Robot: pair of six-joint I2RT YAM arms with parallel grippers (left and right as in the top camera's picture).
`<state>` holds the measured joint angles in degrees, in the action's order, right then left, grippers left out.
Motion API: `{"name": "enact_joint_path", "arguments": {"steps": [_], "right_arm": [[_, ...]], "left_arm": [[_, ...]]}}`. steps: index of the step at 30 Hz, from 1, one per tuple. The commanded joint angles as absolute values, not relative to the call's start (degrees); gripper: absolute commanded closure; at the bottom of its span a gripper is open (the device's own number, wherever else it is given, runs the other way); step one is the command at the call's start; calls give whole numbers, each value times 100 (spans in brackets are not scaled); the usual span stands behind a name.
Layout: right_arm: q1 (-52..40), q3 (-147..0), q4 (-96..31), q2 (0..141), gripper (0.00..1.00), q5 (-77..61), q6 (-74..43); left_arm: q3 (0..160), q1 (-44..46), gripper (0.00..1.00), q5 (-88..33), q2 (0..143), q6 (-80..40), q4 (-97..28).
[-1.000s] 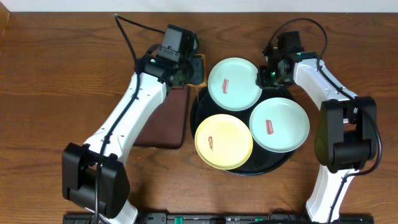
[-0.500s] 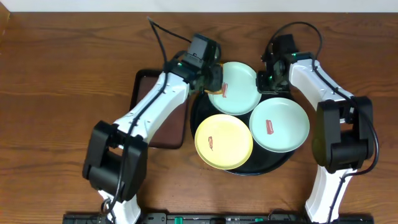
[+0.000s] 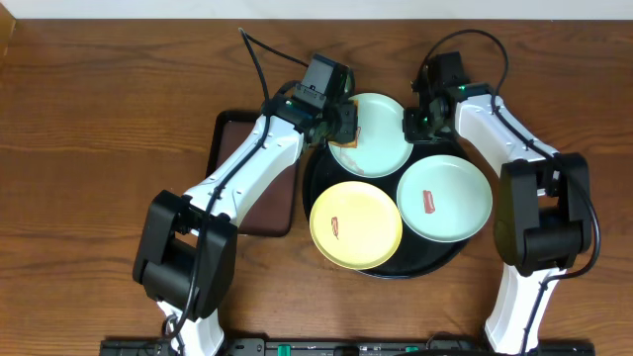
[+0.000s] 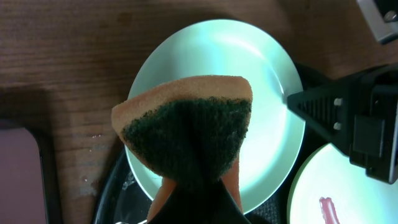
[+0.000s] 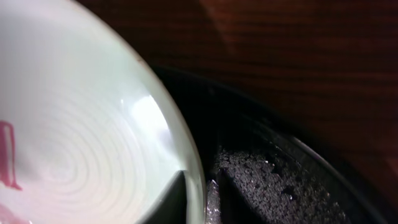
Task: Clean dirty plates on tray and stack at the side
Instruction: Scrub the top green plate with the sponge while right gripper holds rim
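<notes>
Three plates lie on the round black tray. The far mint-green plate has my left gripper over its left part, shut on an orange sponge whose green scouring face shows. That sponge hides a small part of the plate. My right gripper is at the plate's right rim, one finger on the plate's face and one outside, shut on the rim. A red smear shows on this plate. The yellow plate and the second mint plate each carry a red smear.
A rectangular brown tray with a black rim lies left of the black tray, partly under my left arm. Bare wood tabletop stretches to the left and to the far right. The black tray's floor looks wet.
My left arm swung right from the brown tray, carrying the sponge onto the far mint plate. My right gripper stayed at that plate's rim.
</notes>
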<state>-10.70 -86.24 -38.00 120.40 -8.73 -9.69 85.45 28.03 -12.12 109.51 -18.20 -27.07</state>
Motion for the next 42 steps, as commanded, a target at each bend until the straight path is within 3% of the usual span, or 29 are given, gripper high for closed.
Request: {"name": "enact_joint_path", "arguments": {"steps": [1,6,9,11,15,42], "right_arm": [[-1083,-8493,-3717,12151,81,-816,-985],[-1076,-8488,-3627,12164,89,-814,-982],[-1076,-8484,-3616,12186,79,-814,-982],[-1076,-8484,-3586,12206,79,-816,-982],[-1083,-8484,-3520,12206,99,-819,-985],[-1098,-8466,-4418,11904,99,-281,-285]], "left_arm": [[8659,2812,92,-1245,11076,-1863,-2689],[8659,2812,92,-1245,11118,-1922,-2683],[8659,2812,92,-1243,11118,-1922,-2683],[8659,2812,92,-1243,11118,-1922,-2676],[8659,2812,92,-1243,11122,-1922,-2593],[8659,3192,92,-1304,12132,-2707,-1623]]}}
